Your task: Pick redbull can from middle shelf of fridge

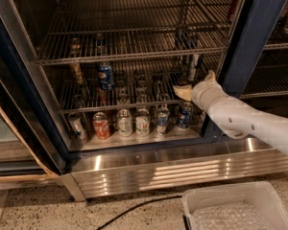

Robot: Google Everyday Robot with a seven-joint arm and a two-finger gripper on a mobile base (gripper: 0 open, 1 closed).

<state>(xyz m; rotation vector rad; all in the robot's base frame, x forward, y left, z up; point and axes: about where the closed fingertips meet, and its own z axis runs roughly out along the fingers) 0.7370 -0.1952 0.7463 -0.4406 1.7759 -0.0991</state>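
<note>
The fridge [259, 37] stands open, with a dark blue frame and wire racks. The redbull can [194, 65], slim and silver-blue, stands at the right back of the middle shelf [134, 103]. My gripper [183, 92], on a white arm coming in from the right, is inside the fridge just over the right end of that shelf. It is a little below and to the left of the redbull can and is not holding it. A stout blue Pepsi can [104, 75] stands on the left part of the same shelf.
A row of cans stands on the steel floor panel [134, 140], among them a red soda can [102, 125]. An empty wire rack [129, 44] hangs above. A white bin [237, 210] and a black cable [134, 209] lie on the floor in front. The glass door [9, 114] is open at left.
</note>
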